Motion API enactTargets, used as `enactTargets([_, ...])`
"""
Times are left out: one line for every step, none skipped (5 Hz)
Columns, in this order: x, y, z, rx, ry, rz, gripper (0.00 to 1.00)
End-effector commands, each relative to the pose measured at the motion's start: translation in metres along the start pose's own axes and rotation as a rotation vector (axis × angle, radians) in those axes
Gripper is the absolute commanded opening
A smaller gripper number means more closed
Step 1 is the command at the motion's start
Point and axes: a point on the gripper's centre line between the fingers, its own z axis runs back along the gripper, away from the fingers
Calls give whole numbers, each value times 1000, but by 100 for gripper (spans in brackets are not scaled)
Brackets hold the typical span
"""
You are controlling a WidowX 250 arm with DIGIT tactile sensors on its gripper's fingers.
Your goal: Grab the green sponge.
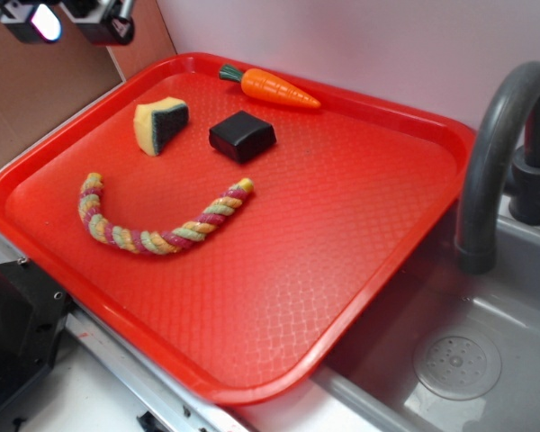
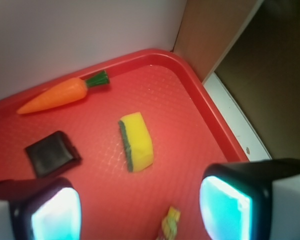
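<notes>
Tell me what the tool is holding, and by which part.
Nothing. The tool is open and empty, raised above the tray. The sponge lies untouched on the tray.

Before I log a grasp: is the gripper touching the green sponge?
Apart. The wrist view shows the green sponge lying on bare tray between and beyond the open gripper.
</notes>
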Motion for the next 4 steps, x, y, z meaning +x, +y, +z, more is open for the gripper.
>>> enactTargets([17,7,-36,30,-21,-89,100])
enactTargets([20,6,-57,47,16,-102,100])
enactTargets([19,6,-83,47,60,-112,100])
enactTargets([17,7,-100,55,93,-121,100])
